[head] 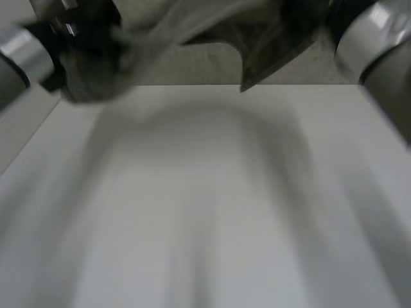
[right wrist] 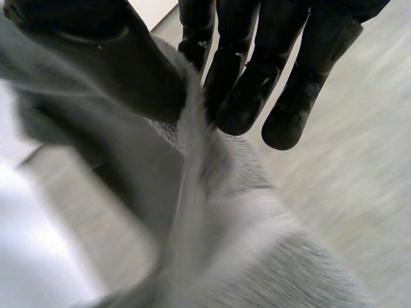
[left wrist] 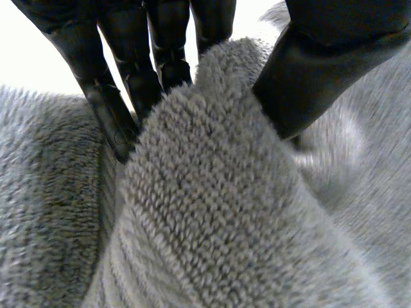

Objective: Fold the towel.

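The grey towel [head: 192, 25] is held raised at the far side of the scene, lifted clear of the white table [head: 205, 205]. On the left, a ridge of its pile [left wrist: 212, 212] is pinched between the fingers and thumb of the left hand [left wrist: 122, 83]. On the right, a thin edge of the cloth [right wrist: 244, 256] is clamped between the thumb and fingers of the right hand [right wrist: 250, 90].
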`<state>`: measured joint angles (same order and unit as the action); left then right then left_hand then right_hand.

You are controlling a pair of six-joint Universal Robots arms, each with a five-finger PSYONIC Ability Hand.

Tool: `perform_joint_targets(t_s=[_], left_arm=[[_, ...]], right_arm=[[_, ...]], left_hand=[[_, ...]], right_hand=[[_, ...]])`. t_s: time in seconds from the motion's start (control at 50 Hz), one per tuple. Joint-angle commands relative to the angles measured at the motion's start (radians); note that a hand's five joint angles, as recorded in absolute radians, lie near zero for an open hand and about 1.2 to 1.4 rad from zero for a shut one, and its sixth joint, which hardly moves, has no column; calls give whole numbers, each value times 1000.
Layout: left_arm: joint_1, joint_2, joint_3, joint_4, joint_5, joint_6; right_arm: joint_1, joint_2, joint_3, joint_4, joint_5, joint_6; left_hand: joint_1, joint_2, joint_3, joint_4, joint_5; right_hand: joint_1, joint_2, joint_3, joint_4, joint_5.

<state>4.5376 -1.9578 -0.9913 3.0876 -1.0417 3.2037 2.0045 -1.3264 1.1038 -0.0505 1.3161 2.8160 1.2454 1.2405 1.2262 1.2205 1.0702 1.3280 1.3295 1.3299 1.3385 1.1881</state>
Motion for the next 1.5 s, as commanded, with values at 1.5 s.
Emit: perform_joint_targets(t_s=[1.5], left_arm=[[147,347,-955,66,201,321]], right_arm=[[-1,85,696,-178,-43,-302]], left_hand=[[-794,-789,-775,-769,-793]], right_hand=[[68,67,66,58,34]])
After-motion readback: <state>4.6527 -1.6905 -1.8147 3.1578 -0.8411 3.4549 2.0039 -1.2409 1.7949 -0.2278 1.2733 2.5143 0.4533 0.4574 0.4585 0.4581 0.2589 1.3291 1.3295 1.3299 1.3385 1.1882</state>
